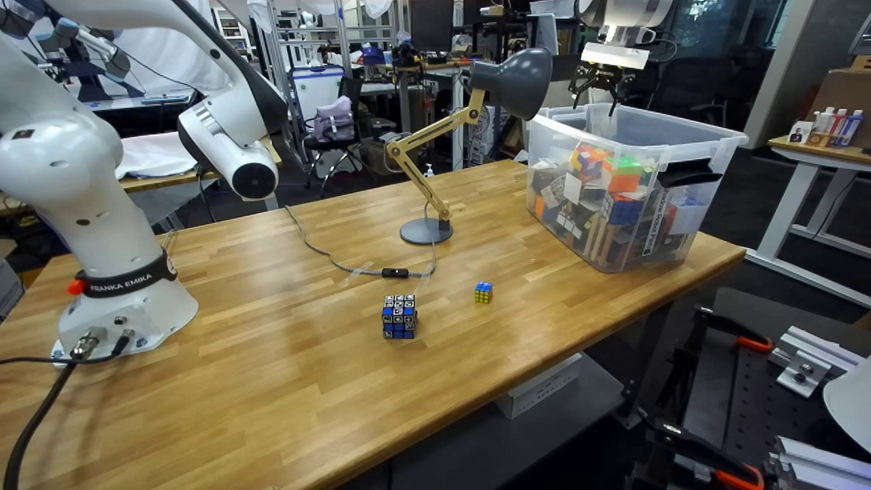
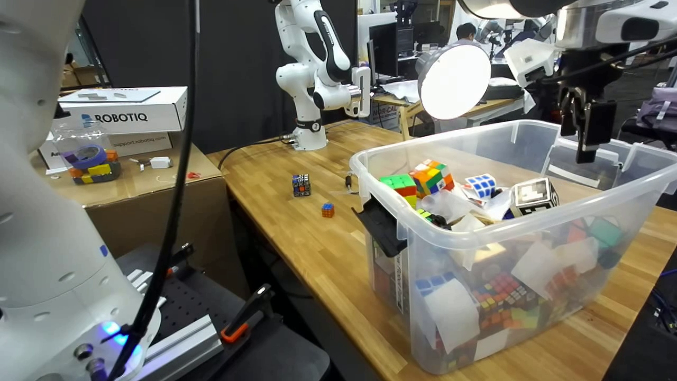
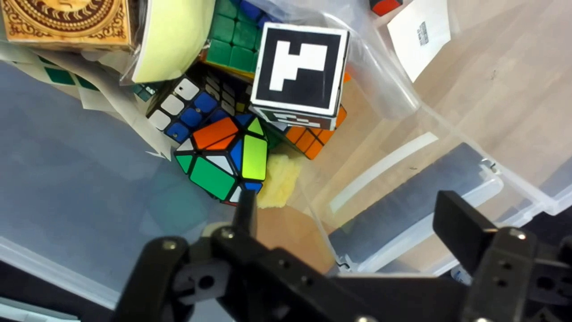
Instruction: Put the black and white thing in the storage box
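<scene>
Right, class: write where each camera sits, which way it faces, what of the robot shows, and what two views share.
An exterior view: raised beside the table, looking down across it; the robot's wrist and fingers show.
An exterior view: close to the storage box, looking over it along the table; fingers top right, probably the robot's base left.
Wrist view: on the wrist, facing down into the storage box; fingers apart at the bottom.
Both exterior views share table, lamp and storage box.
</scene>
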